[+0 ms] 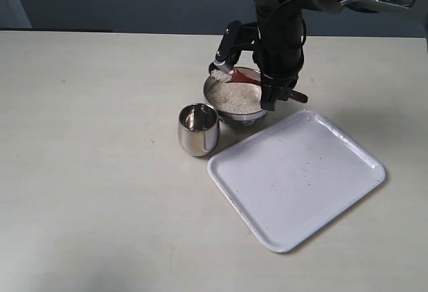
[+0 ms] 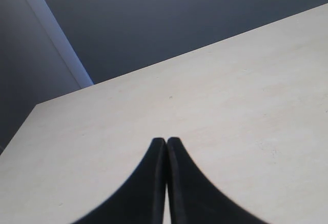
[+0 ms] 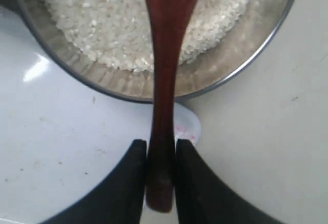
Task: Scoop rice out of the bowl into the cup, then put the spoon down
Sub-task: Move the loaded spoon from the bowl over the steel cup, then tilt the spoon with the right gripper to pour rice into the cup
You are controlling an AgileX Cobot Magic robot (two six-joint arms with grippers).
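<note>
The right claw (image 3: 160,148) pinches the slim handle of the dark wooden spoon (image 3: 167,55) near its end, the spoon crossing the steel bowl (image 3: 228,75) of white rice (image 3: 92,24), with a white tray (image 3: 61,147) and pale surface (image 3: 271,147) behind.

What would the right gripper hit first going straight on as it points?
Probably the bowl, at its near rim; the right gripper points along the spoon it grips. Depth is unclear; it might clear the rim and meet rice.

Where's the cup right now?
Exterior view: the cup stands upright near centre, just below-left of the bowl, beside the tray's left corner.
</note>
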